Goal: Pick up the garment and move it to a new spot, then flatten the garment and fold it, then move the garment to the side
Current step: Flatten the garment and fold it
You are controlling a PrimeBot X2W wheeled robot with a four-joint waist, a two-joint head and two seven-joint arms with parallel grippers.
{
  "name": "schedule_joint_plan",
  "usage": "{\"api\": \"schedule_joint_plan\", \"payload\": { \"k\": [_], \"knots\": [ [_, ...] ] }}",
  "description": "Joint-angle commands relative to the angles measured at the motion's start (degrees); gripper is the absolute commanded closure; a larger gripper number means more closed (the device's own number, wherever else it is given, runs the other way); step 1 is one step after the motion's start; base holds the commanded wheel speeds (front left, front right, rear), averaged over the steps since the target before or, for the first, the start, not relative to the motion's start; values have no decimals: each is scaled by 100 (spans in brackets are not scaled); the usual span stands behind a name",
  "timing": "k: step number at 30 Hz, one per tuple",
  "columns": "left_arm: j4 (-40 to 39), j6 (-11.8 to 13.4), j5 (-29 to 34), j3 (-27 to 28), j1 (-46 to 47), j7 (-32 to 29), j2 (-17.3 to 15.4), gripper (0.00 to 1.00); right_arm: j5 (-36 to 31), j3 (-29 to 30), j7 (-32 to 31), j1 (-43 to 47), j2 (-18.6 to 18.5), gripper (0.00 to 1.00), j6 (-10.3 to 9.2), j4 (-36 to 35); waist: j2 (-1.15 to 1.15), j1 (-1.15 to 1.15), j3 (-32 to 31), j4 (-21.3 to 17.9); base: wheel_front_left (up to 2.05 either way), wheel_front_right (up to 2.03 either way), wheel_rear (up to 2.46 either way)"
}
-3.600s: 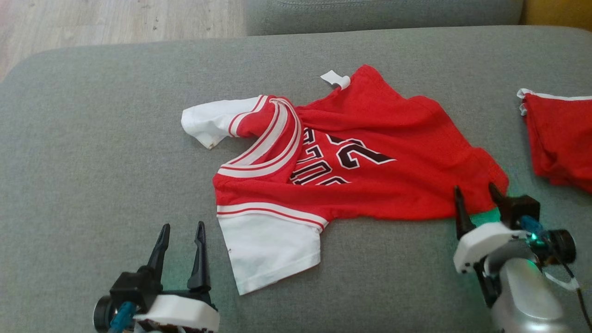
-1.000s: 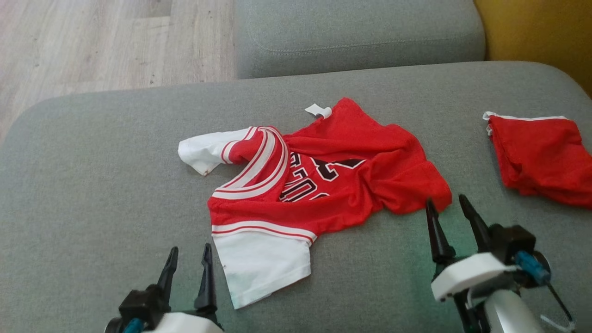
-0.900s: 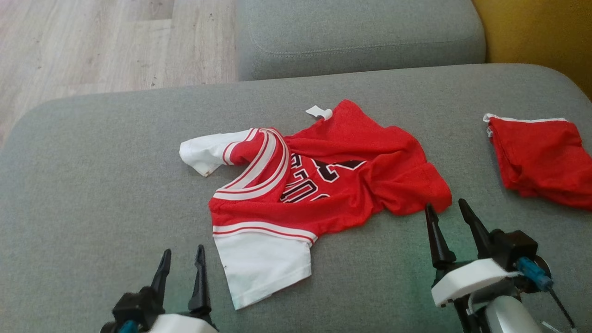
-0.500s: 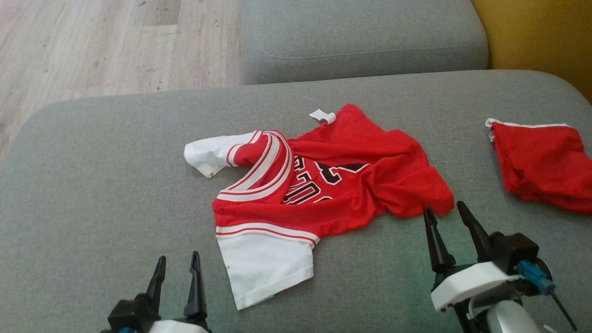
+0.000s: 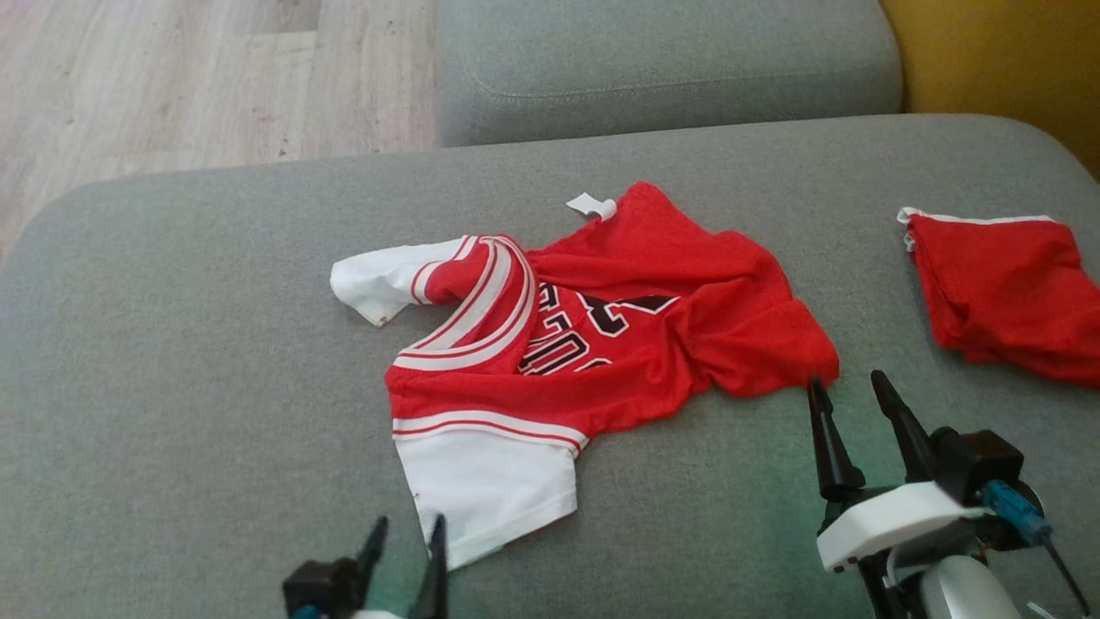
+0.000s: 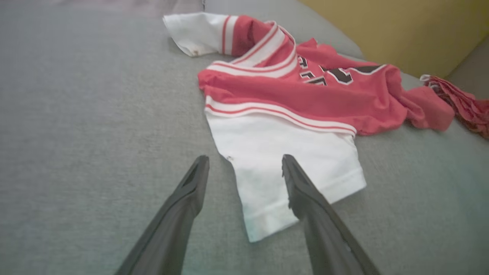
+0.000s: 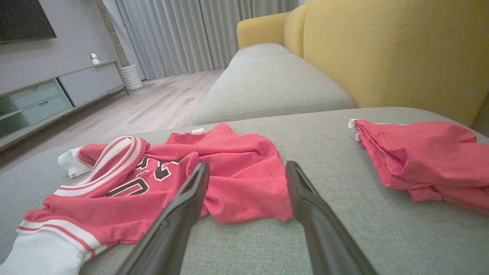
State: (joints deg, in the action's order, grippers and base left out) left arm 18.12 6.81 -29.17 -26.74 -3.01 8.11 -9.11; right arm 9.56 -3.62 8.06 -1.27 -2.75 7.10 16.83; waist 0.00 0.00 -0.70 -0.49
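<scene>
The garment (image 5: 601, 344) lies crumpled on the grey sofa seat (image 5: 172, 344): a red jersey with black numerals, striped trim, a small white tag (image 5: 591, 205) and two white sleeves. Its near white sleeve (image 6: 290, 152) lies flat towards me. My left gripper (image 5: 410, 520) is open at that sleeve's near corner; in the left wrist view the left gripper (image 6: 244, 158) straddles the sleeve's edge with nothing gripped. My right gripper (image 5: 846, 381) is open just short of the bunched red hem (image 7: 248, 191), and the right gripper (image 7: 246, 165) points at that hem.
Another plain red cloth (image 5: 1005, 284) with a thin white edge lies at the seat's right side, also seen as the red cloth (image 7: 420, 152). A second grey cushion (image 5: 670, 60) sits behind, a yellow backrest (image 5: 988, 52) at the far right, wooden floor (image 5: 172, 77) at the far left.
The left gripper has moved right and nearer, up to the near sleeve's corner. The right gripper has drawn back slightly. Since the oldest frame the jersey's right hem has become bunched inward.
</scene>
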Motion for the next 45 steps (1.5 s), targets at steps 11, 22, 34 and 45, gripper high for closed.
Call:
{"api": "schedule_joint_plan", "payload": {
  "k": [11,22,34,45],
  "knots": [
    [366,-10,-226,-72,248,-685,190,0,-88,66,6,-190,-13,0,39,-158,0,0,309,-240,0,0,0],
    [624,-203,-132,-335,595,-632,293,100,-285,427,-17,-406,-13,0,39,225,0,0,503,-256,0,0,0],
    [382,-88,-19,-243,778,-218,187,100,-762,1365,-54,-1422,-13,0,39,1880,0,0,613,203,0,0,0],
    [99,40,-19,-207,667,-175,50,100,-852,1287,206,-2034,-13,0,39,3131,0,0,625,417,0,0,0]
  ]
}}
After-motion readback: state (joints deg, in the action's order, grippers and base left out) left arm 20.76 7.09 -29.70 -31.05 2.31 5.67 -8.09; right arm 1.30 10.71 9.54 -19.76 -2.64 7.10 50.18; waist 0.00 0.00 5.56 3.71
